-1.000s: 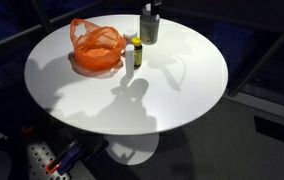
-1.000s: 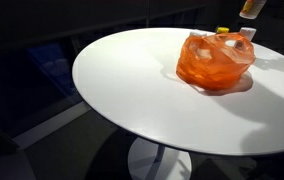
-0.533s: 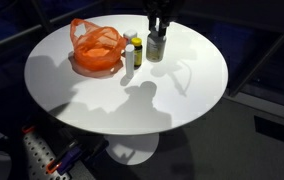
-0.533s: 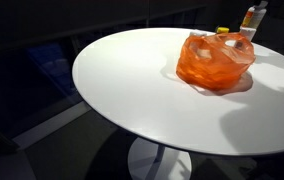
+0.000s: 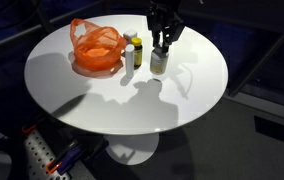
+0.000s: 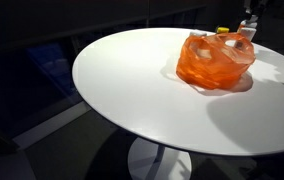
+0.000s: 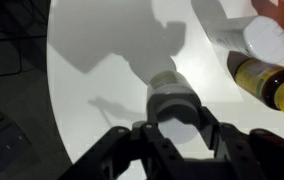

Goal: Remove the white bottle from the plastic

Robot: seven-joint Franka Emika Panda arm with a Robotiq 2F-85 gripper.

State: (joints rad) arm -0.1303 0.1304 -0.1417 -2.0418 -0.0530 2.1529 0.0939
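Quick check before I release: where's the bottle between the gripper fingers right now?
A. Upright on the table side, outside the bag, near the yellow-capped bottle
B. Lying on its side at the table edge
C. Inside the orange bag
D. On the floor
A: in an exterior view the white bottle stands upright under the gripper, outside the orange bag, with the yellow-capped bottle between them.
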